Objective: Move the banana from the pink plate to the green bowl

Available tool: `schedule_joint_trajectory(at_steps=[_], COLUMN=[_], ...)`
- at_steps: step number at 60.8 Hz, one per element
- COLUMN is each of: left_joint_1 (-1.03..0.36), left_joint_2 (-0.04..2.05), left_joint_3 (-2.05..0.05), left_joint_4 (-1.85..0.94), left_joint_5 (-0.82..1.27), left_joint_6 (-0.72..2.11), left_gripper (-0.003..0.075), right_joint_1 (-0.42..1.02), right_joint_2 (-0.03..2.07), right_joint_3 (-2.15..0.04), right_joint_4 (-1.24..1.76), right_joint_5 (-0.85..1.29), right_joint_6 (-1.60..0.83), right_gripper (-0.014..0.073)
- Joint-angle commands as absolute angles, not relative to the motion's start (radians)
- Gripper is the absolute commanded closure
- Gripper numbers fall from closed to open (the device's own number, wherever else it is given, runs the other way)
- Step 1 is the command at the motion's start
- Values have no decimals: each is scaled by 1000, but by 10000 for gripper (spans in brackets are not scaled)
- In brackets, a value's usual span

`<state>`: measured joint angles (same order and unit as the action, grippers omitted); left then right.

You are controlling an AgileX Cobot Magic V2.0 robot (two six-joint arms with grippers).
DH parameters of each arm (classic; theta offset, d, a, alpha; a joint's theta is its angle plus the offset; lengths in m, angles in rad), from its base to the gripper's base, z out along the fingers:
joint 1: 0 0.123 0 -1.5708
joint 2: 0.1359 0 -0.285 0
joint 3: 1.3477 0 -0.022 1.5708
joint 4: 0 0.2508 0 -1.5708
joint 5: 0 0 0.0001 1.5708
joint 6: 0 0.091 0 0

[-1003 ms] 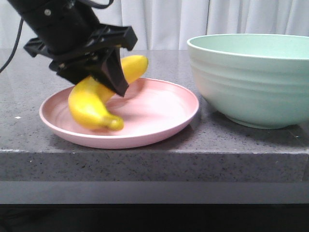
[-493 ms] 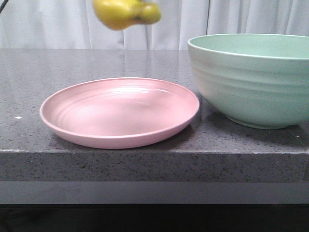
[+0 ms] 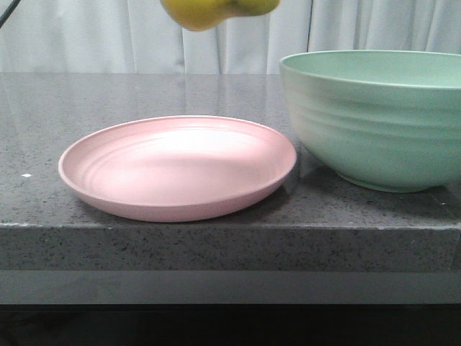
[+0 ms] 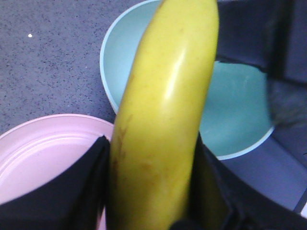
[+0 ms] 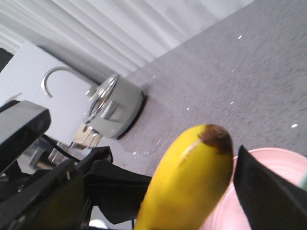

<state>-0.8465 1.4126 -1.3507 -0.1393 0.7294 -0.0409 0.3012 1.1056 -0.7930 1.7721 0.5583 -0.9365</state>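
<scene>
- Front view: banana (image 3: 209, 11) cut off by top edge, only blurry bottom shows, up high, upper middle of frame; holder out of frame.
- Left wrist view: left claw (image 4: 153, 191) clenched on banana (image 4: 163, 120), 2 black fingers (image 4: 86, 182) press its sides; lower end hidden.
- Right claw (image 5: 158, 206): dark parts beside banana (image 5: 192, 182), jaws open.
- Pink plate (image 3: 180, 213) sits near front edge of table (image 3: 216, 245).
- Green bowl (image 3: 374, 137) just right of plate, cut off at right edge.

Banana (image 3: 216, 9) lifted higher, apparently shifted toward bowl (image 3: 374, 119).

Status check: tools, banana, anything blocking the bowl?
Left tool shut on banana, lifted clear of pink plate. Right tool open. Green bowl empty, path open.
</scene>
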Motion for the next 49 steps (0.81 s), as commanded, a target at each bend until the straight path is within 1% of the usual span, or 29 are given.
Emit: schedule_joint_trajectory(at_steps=[1,5,7,13,17,19,23,26,33,35,39,42,44,49], left_joint_1=[-856,-856,-856,-856,-856,-856,-856,-856,-856,-856,-856,-856,-856,-854], left_joint_2=[1372,1372,1372,1372,1372,1372,1372,1372,1372,1372,1372,1372,1372,1372], left_joint_3=[-1389,-1389,-1389,-1389,-1389,-1389,-1389,-1389,-1389,-1389,-1389,-1389,-1389,-1389], left_joint_4=[-153,-153,-153,-153,-153,-153,-153,-148,-133,-128,-123,-110,-102,-88], left_joint_5=[664,664,664,664,664,664,664,664,662,660,658,654,654,654], left_joint_6=[-44,-44,-44,-44,-44,-44,-44,-44,-44,-44,-44,-44,-44,-44], left_gripper=[660,660,660,659,654,647,620,575,408,330,228,176,159,153], right_joint_1=[305,305,305,305,305,305,305,304,303,303,300,289,276,238], right_joint_2=[1139,1165,1171,1172,1172,1172,1172,1172,1172,1172,1172,1172,1172,1172], right_joint_3=[-847,-853,-853,-853,-853,-853,-853,-853,-857,-866,-892,-924,-952,-1018], right_joint_4=[1841,1847,1849,1849,1849,1849,1849,1849,1832,1816,1771,1714,1659,1525], right_joint_5=[665,699,707,712,711,711,705,701,675,663,638,627,624,615], right_joint_6=[-969,-969,-969,-969,-969,-969,-969,-969,-986,-1003,-1022,-1023,-1023,-1023], right_gripper=[-50,-42,-18,118,254,305,389,438,452,452,452,452,452,452])
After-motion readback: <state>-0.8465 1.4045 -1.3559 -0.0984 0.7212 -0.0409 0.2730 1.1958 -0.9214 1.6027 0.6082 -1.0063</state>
